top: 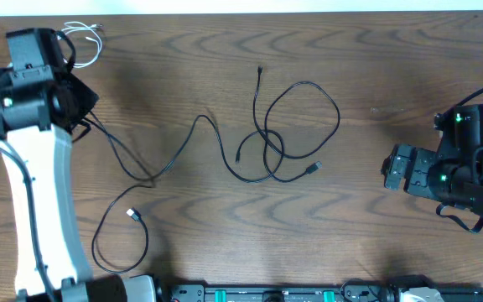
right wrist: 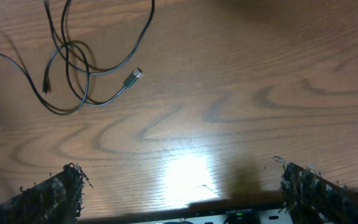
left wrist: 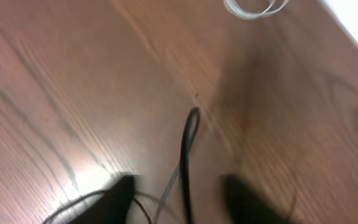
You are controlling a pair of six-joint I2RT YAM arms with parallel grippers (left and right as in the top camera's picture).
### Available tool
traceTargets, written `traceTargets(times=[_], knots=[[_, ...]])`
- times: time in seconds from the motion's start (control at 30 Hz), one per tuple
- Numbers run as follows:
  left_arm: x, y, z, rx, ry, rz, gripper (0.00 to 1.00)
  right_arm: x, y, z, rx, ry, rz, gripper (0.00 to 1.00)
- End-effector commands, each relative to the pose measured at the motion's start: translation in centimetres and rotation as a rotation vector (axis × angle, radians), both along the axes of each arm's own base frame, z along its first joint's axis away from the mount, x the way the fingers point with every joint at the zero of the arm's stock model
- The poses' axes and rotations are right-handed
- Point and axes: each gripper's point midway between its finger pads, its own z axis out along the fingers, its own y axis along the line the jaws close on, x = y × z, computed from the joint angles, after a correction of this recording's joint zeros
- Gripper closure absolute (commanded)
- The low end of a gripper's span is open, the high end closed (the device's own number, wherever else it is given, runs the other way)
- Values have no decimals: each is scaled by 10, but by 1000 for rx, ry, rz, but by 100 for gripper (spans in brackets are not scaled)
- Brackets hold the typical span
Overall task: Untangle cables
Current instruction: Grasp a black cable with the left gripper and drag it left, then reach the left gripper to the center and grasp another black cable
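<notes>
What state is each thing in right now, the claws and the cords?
Black cables: slack, looped across each other.
White cable: loosely coiled, apart from the black ones.
Left gripper: open, one black cable running between.
Right gripper: open, empty.

The desk (top: 376,67) is smooth, glossy brown wood grain. The black cables (top: 306,82) look matt and rubbery. The right end effector (right wrist: 179,190) has rough, fuzzy pads (right wrist: 48,196).

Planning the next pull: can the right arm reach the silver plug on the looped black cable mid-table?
Probably yes. The right end effector stands open, facing the silver plug, with only bare wooden table between them. Reach itself is a guess.
</notes>
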Motion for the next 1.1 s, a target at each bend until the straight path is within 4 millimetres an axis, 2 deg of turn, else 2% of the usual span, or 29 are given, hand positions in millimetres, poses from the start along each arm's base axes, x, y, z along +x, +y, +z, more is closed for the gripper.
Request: traceTargets(times=[0.0, 0.1, 0.2, 0.3, 0.43, 0.53, 0.6, 0.77, 0.9, 1.07], knots=[[5, -14, -17, -150, 18, -47, 10, 0, -2, 0, -2, 2, -14, 1], [12, -42, -20, -265, 4, -211, 5, 0, -2, 0, -2, 2, -14, 1], [16, -93, -10, -429, -49, -495, 5, 0, -2, 0, -2, 2, -14, 1], [8, -135, -3, -550, -62, -679, 5, 0, -2, 0, -2, 2, -14, 1], [-13, -175, -12, -564, 34, -838, 6, 0, -2, 0, -2, 2, -14, 1], [-28, -199, -28, -529, 134, -906, 6, 0, -2, 0, -2, 2, -14, 1], [-45, -222, -51, -484, 244, -977, 7, 0, -2, 0, -2, 2, -14, 1], [-64, -262, -89, -430, 352, -1115, 17, 0, -2, 0, -2, 2, -14, 1], [-69, -294, -114, -374, 349, -1230, 18, 0, -2, 0, -2, 2, -14, 1], [-59, -320, -133, -200, 323, -1316, 23, 0, -2, 0, -2, 2, -14, 1]])
